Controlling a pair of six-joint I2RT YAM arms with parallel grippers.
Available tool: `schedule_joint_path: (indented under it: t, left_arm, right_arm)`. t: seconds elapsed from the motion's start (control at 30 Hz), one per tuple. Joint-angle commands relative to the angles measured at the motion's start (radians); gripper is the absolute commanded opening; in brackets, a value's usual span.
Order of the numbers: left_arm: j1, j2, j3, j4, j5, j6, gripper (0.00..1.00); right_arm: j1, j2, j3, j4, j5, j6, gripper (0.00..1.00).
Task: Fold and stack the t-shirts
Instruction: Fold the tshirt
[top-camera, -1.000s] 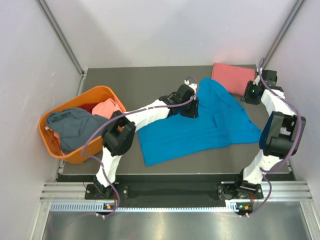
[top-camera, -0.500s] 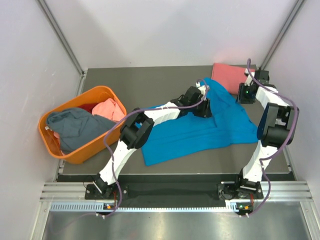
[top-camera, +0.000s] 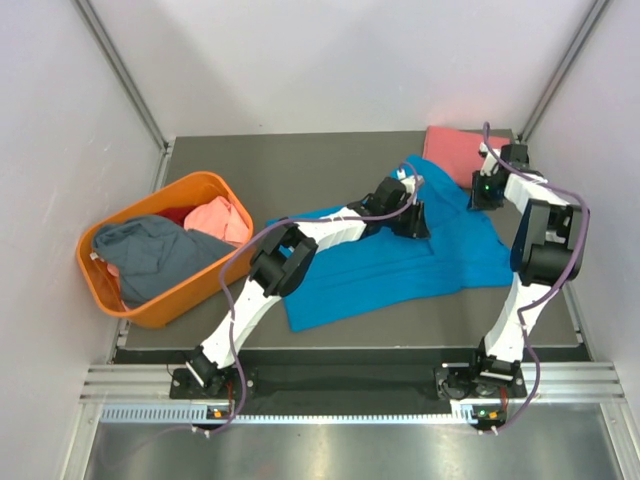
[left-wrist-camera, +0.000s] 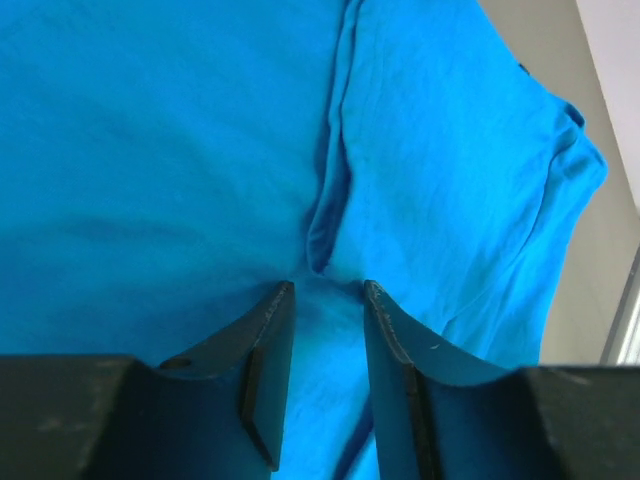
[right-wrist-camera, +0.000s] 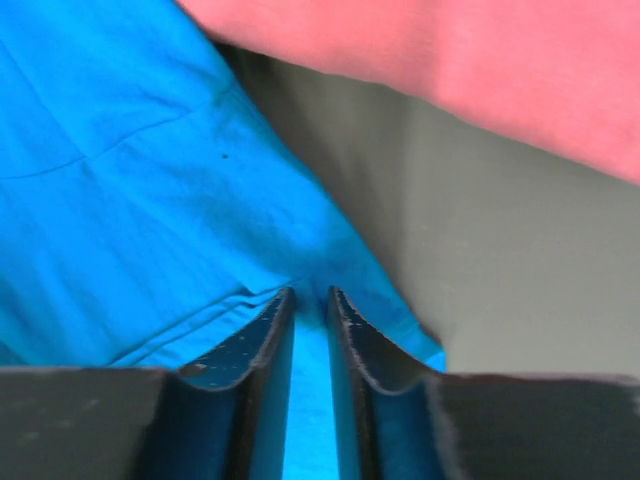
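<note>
One bench (top-camera: 300, 165): dark; it carries all you see.
Blue t-shirt (top-camera: 400, 270): spread unfolded and rumpled, centre-right on the bench.
Orange basket (top-camera: 200, 182): at your left edge, holding a loose grey-blue t-shirt (top-camera: 150, 255) and a salmon t-shirt (top-camera: 215, 215).
Folded pink t-shirt (top-camera: 452, 150): flat rectangle, far right corner.
Left fingers (left-wrist-camera: 282, 300): narrow, closing over the blue cloth.
Right fingers (right-wrist-camera: 283, 305): nearly closed on the blue edge, near the pink rectangle.

Orange plastic basket (top-camera: 165, 305) stands on dark table (top-camera: 300, 165), well left of the left gripper (top-camera: 414, 222).
</note>
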Motion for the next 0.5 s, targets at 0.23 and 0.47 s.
schedule_joint_path:
  t: [0.23, 0.47]
  left_arm:
    - [-0.008, 0.011, 0.062, 0.066, 0.065, -0.016, 0.0]
    - [-0.008, -0.034, 0.03, 0.05, 0.033, -0.037, 0.0]
  right_arm:
    - [0.034, -0.067, -0.018, 0.113, -0.005, -0.02, 0.0]
    - [0.057, -0.09, -0.014, 0.112, 0.053, -0.017, 0.0]
